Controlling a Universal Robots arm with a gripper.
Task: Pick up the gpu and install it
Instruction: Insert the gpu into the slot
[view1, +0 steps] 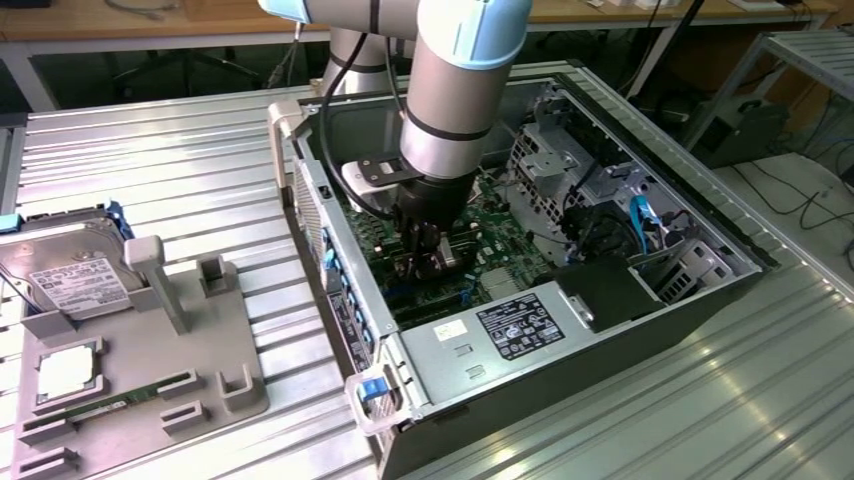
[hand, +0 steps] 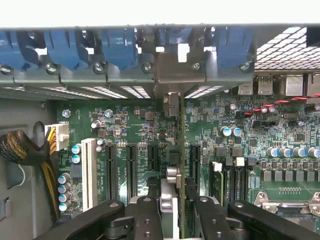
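Nearest the wrist camera: black two-fingered claw (hand: 172, 210), jaws partly closed on the thin green-edged card with silvery metal bracket, the gpu (hand: 176, 165), clamped edge-on between the black fingers (hand: 145, 215). Held upright, standing over the black expansion slots of the green motherboard (hand: 240, 125), bracket end toward the case's rear wall with its blue plastic latches (hand: 120, 47). In the exterior view, claw (view1: 434, 255) lowered deep inside the open grey computer case (view1: 534, 350), near its middle, on the ribbed metal desk (view1: 174, 170).
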